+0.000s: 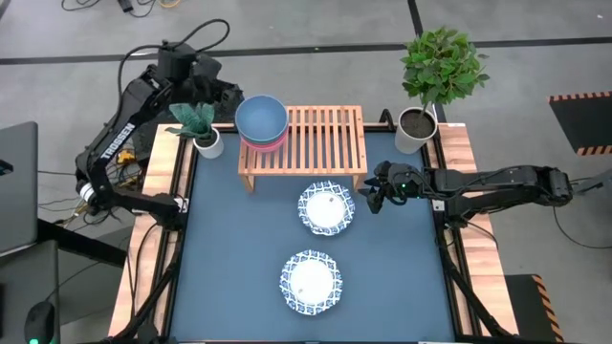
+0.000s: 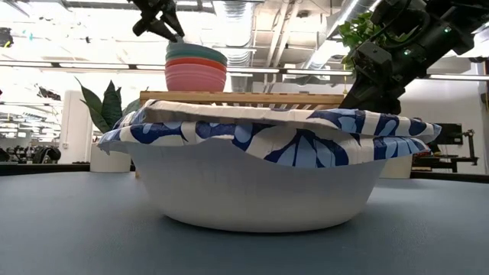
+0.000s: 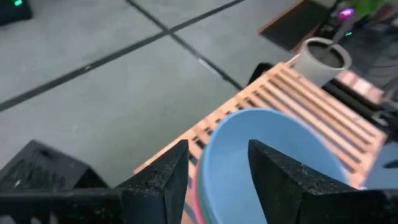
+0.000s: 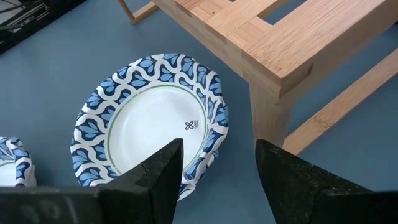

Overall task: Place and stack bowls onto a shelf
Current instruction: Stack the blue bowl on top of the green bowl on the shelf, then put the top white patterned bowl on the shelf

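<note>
Light wood slats make up the shelf (image 1: 316, 141), which stands at the far side of the blue table (image 1: 229, 268). On the shelf's left end sits a teal bowl (image 1: 261, 117) nested in a pink bowl (image 1: 263, 143); the low view shows the stack with teal on top. The left gripper (image 3: 214, 171) hangs above the stack, over the teal bowl's rim, its fingers parted and grasping nothing. Just in front of the shelf's right half a patterned white bowl (image 1: 326, 207) rests on the table. A second patterned bowl (image 1: 311, 281) lies nearer the table's front edge, well apart from the shelf. The right gripper (image 1: 368, 196) is low beside the shelf's right leg, next to the nearer-to-shelf patterned bowl, fingers spread wide and empty. Two potted plants flank the shelf: a small plant (image 1: 196, 124) at its left, a leafy plant (image 1: 435, 76) at its right.
</note>
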`<move>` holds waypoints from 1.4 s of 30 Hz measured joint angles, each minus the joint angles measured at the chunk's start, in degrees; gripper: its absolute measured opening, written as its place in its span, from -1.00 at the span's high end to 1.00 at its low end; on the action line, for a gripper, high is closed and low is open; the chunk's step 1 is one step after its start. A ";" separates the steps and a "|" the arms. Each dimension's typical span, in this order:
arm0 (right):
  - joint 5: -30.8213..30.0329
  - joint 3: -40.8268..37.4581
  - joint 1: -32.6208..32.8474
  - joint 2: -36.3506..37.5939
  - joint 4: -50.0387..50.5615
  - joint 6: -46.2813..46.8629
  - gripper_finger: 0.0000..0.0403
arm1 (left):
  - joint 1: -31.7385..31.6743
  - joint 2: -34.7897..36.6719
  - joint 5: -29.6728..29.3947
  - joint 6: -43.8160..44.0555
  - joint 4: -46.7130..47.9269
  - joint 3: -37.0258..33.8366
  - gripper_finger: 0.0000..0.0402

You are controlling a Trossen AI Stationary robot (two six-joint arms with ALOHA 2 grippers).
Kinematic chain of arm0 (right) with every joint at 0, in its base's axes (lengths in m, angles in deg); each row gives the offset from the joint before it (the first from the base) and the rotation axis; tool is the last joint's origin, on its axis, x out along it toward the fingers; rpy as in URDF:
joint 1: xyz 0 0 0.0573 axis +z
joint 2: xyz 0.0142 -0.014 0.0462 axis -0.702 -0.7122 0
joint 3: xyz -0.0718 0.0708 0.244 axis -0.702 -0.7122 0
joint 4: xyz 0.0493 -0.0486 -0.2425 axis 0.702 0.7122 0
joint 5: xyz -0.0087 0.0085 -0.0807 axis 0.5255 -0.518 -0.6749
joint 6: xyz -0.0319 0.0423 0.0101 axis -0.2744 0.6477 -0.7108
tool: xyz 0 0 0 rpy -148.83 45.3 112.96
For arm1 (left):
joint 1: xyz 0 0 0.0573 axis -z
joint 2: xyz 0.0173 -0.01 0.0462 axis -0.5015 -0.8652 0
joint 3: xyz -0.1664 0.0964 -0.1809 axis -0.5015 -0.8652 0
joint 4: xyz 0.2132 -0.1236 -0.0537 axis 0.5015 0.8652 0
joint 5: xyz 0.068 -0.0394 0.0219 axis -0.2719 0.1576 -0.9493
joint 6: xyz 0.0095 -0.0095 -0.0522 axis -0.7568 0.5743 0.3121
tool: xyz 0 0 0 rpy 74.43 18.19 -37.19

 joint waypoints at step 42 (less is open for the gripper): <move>-0.01 0.00 0.00 -0.01 -0.04 1.70 -0.12 | 2.25 13.45 12.52 5.10 -37.23 -31.83 0.25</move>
